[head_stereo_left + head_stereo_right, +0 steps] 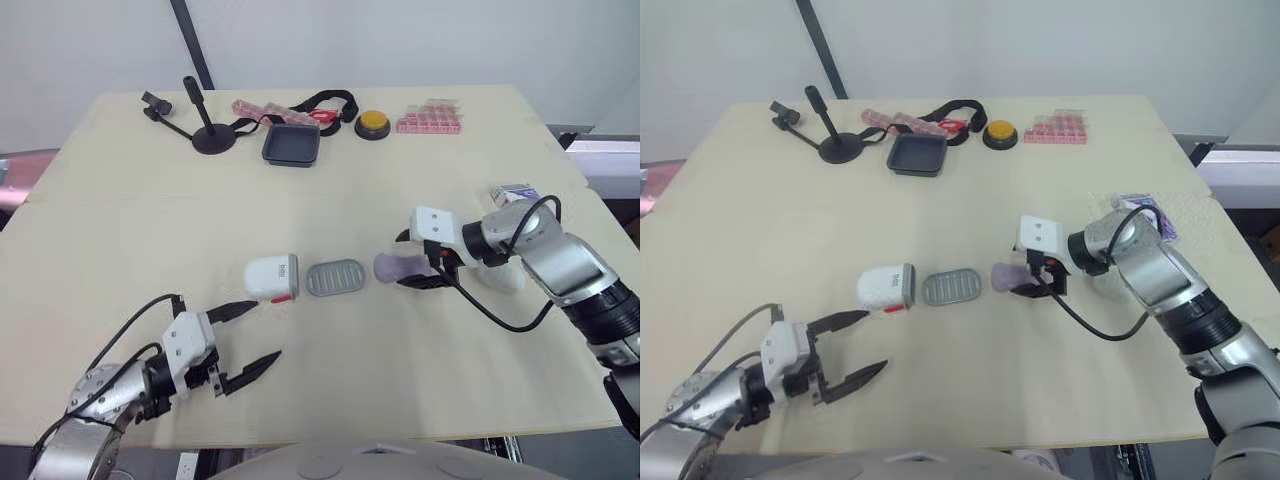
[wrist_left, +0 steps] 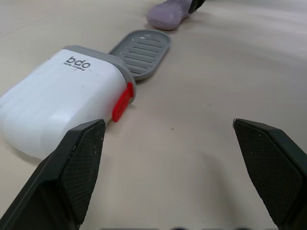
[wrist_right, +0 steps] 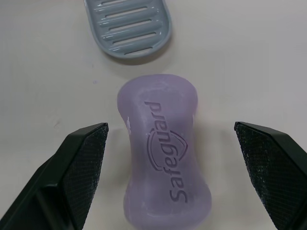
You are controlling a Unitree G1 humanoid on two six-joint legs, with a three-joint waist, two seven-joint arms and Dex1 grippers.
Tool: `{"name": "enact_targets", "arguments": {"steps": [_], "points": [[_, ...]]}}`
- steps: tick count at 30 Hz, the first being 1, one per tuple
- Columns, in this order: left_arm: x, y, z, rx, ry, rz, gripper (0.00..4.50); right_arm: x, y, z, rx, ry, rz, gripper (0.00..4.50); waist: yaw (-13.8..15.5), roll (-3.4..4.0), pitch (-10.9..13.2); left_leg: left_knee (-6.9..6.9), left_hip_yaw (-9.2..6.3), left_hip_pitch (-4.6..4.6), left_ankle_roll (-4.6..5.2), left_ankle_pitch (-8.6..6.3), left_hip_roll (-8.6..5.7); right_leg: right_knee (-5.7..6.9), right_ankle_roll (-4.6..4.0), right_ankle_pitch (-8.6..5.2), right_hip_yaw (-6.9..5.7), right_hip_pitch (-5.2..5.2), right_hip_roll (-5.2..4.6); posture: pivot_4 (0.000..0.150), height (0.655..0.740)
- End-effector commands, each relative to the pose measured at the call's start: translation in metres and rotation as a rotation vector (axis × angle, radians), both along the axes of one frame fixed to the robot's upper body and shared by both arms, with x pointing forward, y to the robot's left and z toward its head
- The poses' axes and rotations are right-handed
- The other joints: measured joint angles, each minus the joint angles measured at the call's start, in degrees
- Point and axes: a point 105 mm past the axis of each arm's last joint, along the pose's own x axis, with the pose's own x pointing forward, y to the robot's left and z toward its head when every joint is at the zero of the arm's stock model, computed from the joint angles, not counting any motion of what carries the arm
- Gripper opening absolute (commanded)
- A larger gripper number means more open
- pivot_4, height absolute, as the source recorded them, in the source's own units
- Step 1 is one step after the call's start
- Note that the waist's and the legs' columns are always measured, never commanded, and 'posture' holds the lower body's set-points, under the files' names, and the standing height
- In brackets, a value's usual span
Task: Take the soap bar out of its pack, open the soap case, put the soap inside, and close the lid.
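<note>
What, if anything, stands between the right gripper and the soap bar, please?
Nothing visible does. The right gripper is open, a finger on either side of the soap bar, which lies bare on the table; the grey tray lies beyond it.

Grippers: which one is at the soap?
The right gripper: open, its fingers either side of the purple soap. The left gripper, also open, sits by the white case instead.

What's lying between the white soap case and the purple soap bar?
The grey slotted tray lies flat on the table between the soap case and the soap bar, seen in the left eye view.
</note>
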Motion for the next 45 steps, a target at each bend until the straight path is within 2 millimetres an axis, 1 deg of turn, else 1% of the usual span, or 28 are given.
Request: {"name": "enact_targets", "arguments": {"steps": [1,6,7,10,15,17,18,22,23,24,28,32,34,36,38,40,41,43,45], "points": [[-0.002,-0.001,0.006,0.014,-0.051,-0.014,4.5,0.002,-0.001,0.002,-0.026,-0.015,0.009,4.5,0.02,0.0,0.0,0.0,0.0,0.0,0.0,0.0,0.0,0.0,0.0,0.0,0.0,0.0,0.0,0.15,0.74],[-0.003,-0.002,0.005,0.015,-0.072,-0.039,4.5,0.004,0.001,0.0,-0.029,-0.011,-0.003,4.5,-0.12,0.0,0.0,0.0,0.03,0.01,0.0,0.0,0.0,0.01,0.0,0.0,0.02,-0.01,0.01,0.15,0.74],[-0.006,-0.004,0.005,0.016,-0.074,-0.06,4.5,0.004,0.001,-0.001,-0.033,-0.01,-0.005,4.5,-0.12,0.0,0.0,0.0,0.03,0.02,0.0,0.0,0.0,0.02,0.0,0.0,0.03,-0.02,0.01,0.15,0.74],[-0.01,-0.006,0.008,0.018,-0.08,-0.084,4.5,0.003,0.0,-0.003,-0.042,0.002,-0.007,4.5,-0.08,0.0,0.0,0.0,0.03,0.02,0.0,0.0,0.01,0.03,0.0,0.0,0.02,-0.02,0.01,0.15,0.74],[-0.01,-0.008,0.015,0.021,-0.087,-0.093,4.5,0.004,0.0,-0.004,-0.048,-0.004,-0.014,4.5,-0.05,0.0,0.0,0.0,0.05,0.01,-0.01,0.01,0.01,0.05,0.0,0.0,0.05,-0.05,0.01,0.15,0.74],[-0.009,-0.009,0.017,0.023,-0.089,-0.1,4.5,0.004,-0.001,-0.005,-0.054,-0.006,-0.01,3.97,-0.09,0.0,0.0,0.0,0.05,0.02,-0.01,0.01,0.01,0.06,0.0,0.0,0.05,-0.05,0.01,0.15,0.74],[-0.009,-0.01,0.017,0.023,-0.089,-0.101,4.5,0.004,-0.001,-0.006,-0.055,-0.005,-0.011,3.8,-0.1,0.0,0.0,0.0,0.05,0.02,-0.01,0.01,0.01,0.06,0.0,0.0,0.05,-0.05,0.0,0.15,0.74],[-0.004,-0.014,0.017,0.021,-0.091,-0.105,4.5,0.004,0.001,-0.007,-0.057,-0.011,-0.007,2.48,-0.11,0.0,0.0,0.0,0.06,0.02,-0.01,0.01,0.01,0.08,-0.01,0.0,0.05,-0.06,0.02,0.15,0.74],[-0.003,-0.015,0.017,0.021,-0.09,-0.105,4.5,0.003,0.001,-0.007,-0.058,-0.012,-0.004,2.03,-0.11,0.0,0.0,0.0,0.08,0.02,-0.01,0.01,0.01,0.08,-0.01,0.0,0.07,-0.06,0.02,0.15,0.74],[-0.002,-0.015,0.017,0.021,-0.09,-0.106,4.5,0.003,0.001,-0.007,-0.059,-0.013,-0.002,1.74,-0.11,-0.01,-0.01,0.0,0.1,0.03,-0.01,0.01,0.01,0.08,-0.01,0.0,0.08,-0.06,0.02,0.15,0.74],[0.0,-0.013,0.016,0.024,-0.081,-0.105,4.5,0.003,0.004,-0.003,-0.042,-0.033,0.015,1.69,-0.13,0.0,-0.01,0.0,0.1,0.08,-0.01,0.01,0.01,0.11,-0.01,0.0,0.09,-0.06,0.02,0.15,0.74],[0.004,0.0,0.009,0.037,-0.071,-0.085,4.5,0.002,0.021,0.021,0.011,-0.089,0.069,1.69,-0.19,0.01,0.0,0.0,0.13,0.09,-0.02,0.01,0.01,0.12,-0.01,0.0,0.11,-0.07,0.03,0.15,0.74],[0.005,0.008,0.004,0.044,-0.068,-0.075,4.5,-0.001,0.039,0.036,0.058,-0.113,0.103,1.69,-0.52,0.01,0.0,0.0,0.23,0.08,-0.03,0.02,0.03,0.19,-0.01,0.0,0.24,-0.18,0.08,0.15,0.74],[0.005,0.014,0.001,0.047,-0.067,-0.063,4.5,-0.006,0.055,0.045,0.088,-0.124,0.133,1.69,-0.56,0.01,0.0,0.0,0.3,0.08,-0.04,0.02,0.07,0.26,-0.01,0.0,0.33,-0.25,0.15,0.15,0.74],[0.005,0.019,-0.001,0.046,-0.071,-0.054,4.5,-0.012,0.074,0.046,0.099,-0.12,0.164,1.69,-0.41,0.0,0.0,-0.01,0.3,0.1,-0.05,0.03,0.1,0.33,-0.01,0.01,0.31,-0.29,0.15,0.15,0.74],[0.005,0.021,-0.003,0.044,-0.076,-0.046,4.5,-0.016,0.091,0.042,0.106,-0.11,0.187,1.69,-0.42,-0.02,-0.01,-0.01,0.3,0.15,-0.05,0.03,0.1,0.45,-0.01,0.01,0.29,-0.31,0.12,0.15,0.74],[0.004,0.022,-0.004,0.042,-0.079,-0.045,4.5,-0.017,0.096,0.038,0.106,-0.103,0.189,1.69,-0.39,-0.03,-0.02,-0.01,0.32,0.18,-0.05,0.03,0.09,0.54,-0.01,0.01,0.29,-0.35,0.12,0.15,0.74],[0.003,0.021,-0.004,0.038,-0.084,-0.045,4.5,-0.017,0.099,0.029,0.064,-0.111,0.214,1.69,-0.18,-0.03,-0.01,-0.03,0.35,0.17,-0.06,0.03,0.08,0.58,-0.01,0.01,0.27,-0.4,0.08,0.15,0.74],[0.001,0.022,-0.005,0.031,-0.086,-0.038,4.5,-0.015,0.102,0.024,0.05,-0.109,0.216,1.69,-0.06,-0.04,-0.01,-0.04,0.36,0.16,-0.06,0.03,0.03,0.58,-0.01,0.01,0.24,-0.41,0.01,0.15,0.74]]}}
